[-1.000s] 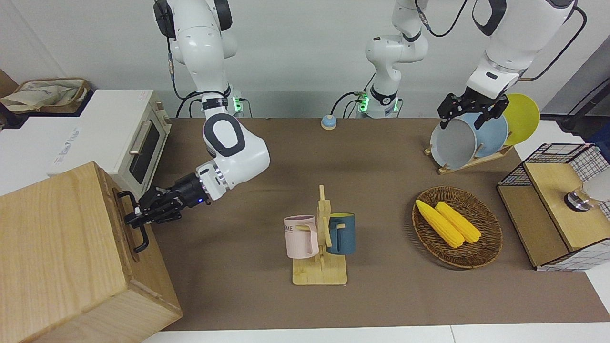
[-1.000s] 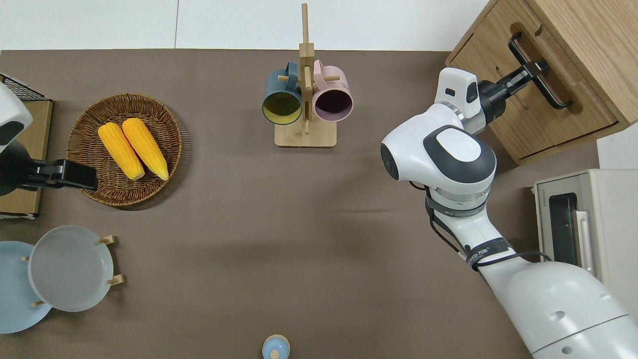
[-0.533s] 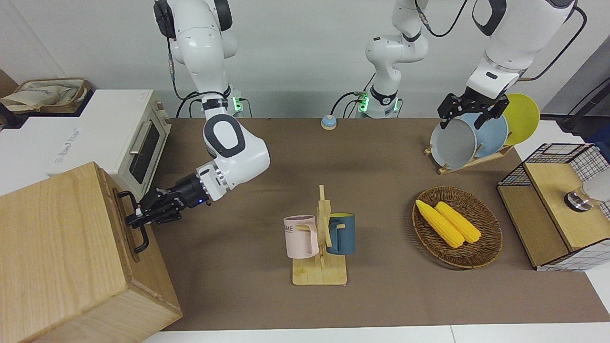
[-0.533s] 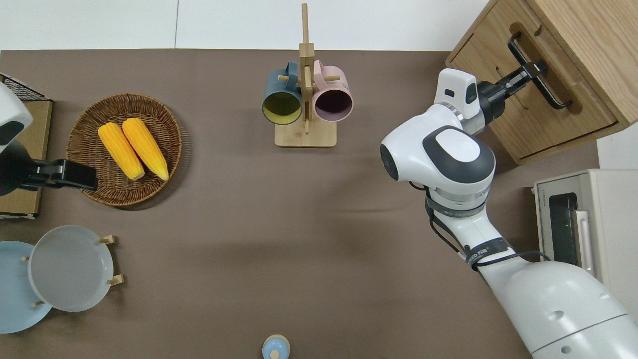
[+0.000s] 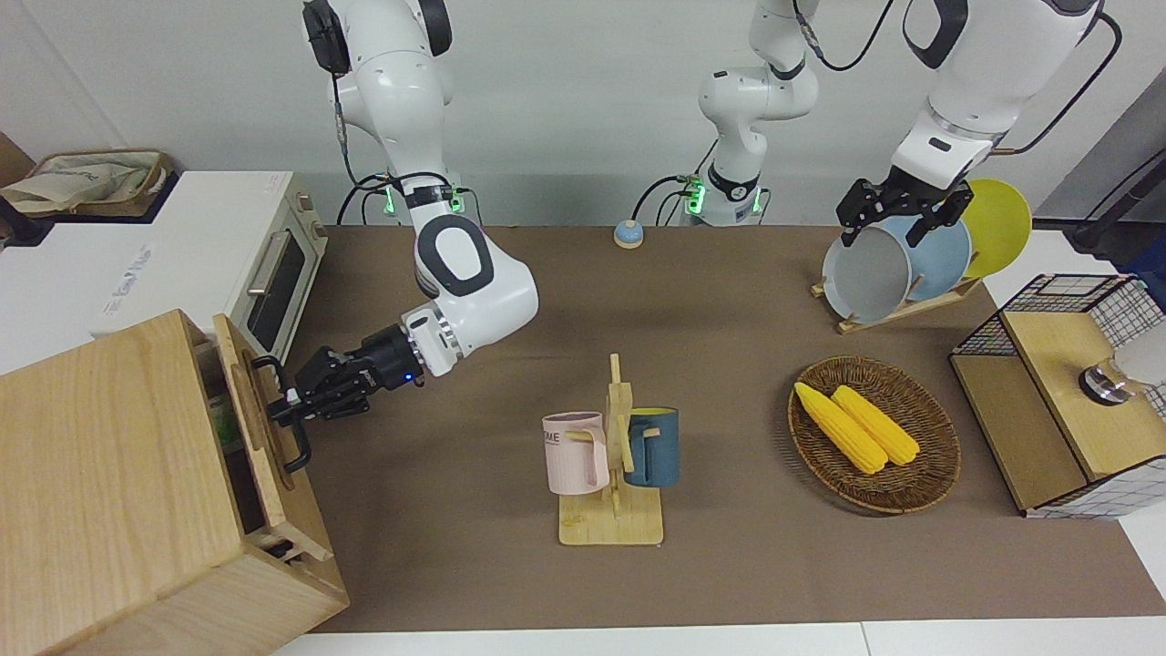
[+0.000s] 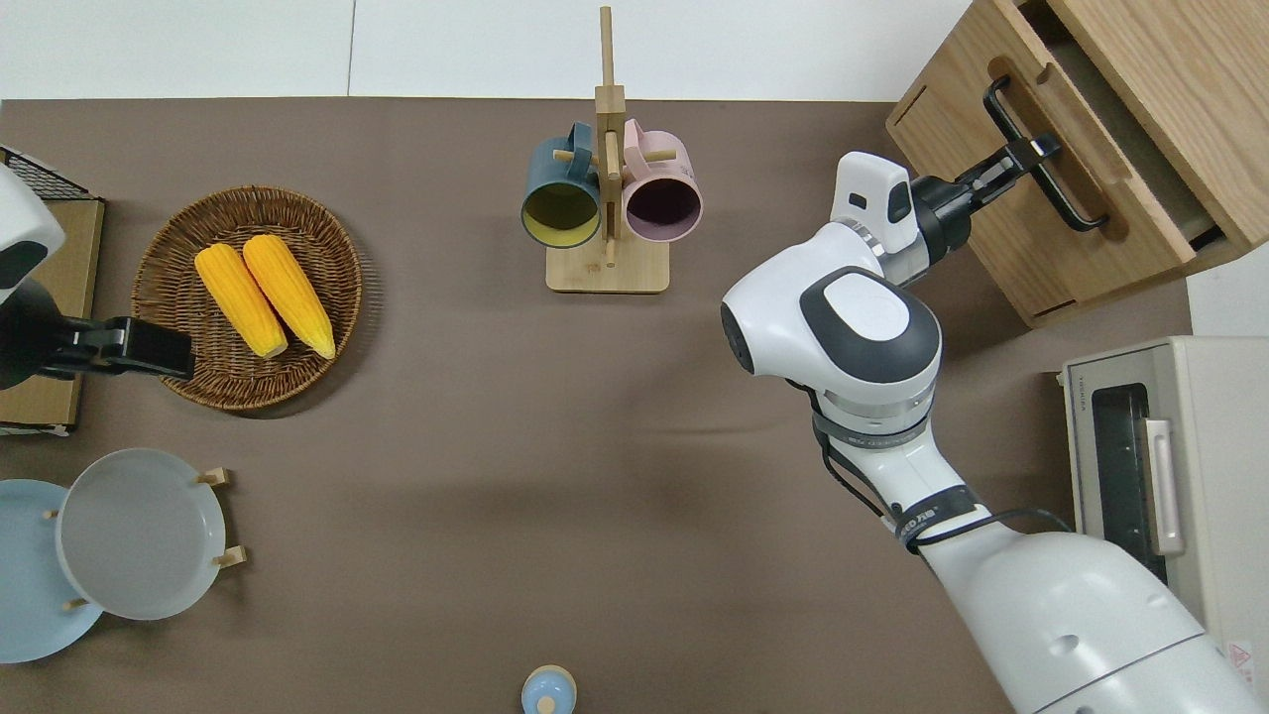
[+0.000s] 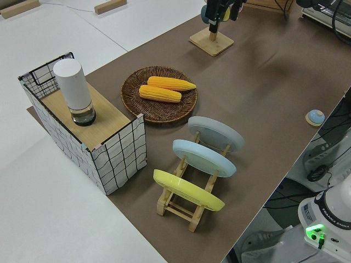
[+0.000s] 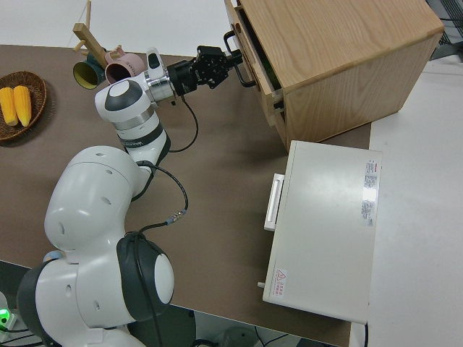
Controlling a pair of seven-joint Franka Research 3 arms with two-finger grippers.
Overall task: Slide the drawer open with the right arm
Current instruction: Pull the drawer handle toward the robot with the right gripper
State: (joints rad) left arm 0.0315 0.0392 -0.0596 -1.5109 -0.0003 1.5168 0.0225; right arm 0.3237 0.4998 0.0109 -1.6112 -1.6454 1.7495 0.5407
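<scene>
Pulled out since a second ago: drawer (image 5: pixel 258 428) now stands proud of the big wooden box (image 5: pixel 100 492), a dark gap showing between its front and the box, where before it sat flush. Drawn back with it, toward the middle of the desk (image 5: pixel 729 301): right hand (image 5: pixel 290 407), clamped on the black bar handle (image 5: pixel 282 415) about midway along.

From overhead, same grip: right hand (image 6: pixel 1011 164) shut around the handle (image 6: pixel 1043 157), drawer (image 6: pixel 1076 198) slid out of the box at the right arm's end of the desk, farther from the robots than the white toaster oven (image 6: pixel 1170 476). Left arm parked; its hand (image 6: pixel 149 347) is open.

From the right side, drawer (image 8: pixel 255 69) partly out, right hand (image 8: pixel 217 69) fastened on the handle.
</scene>
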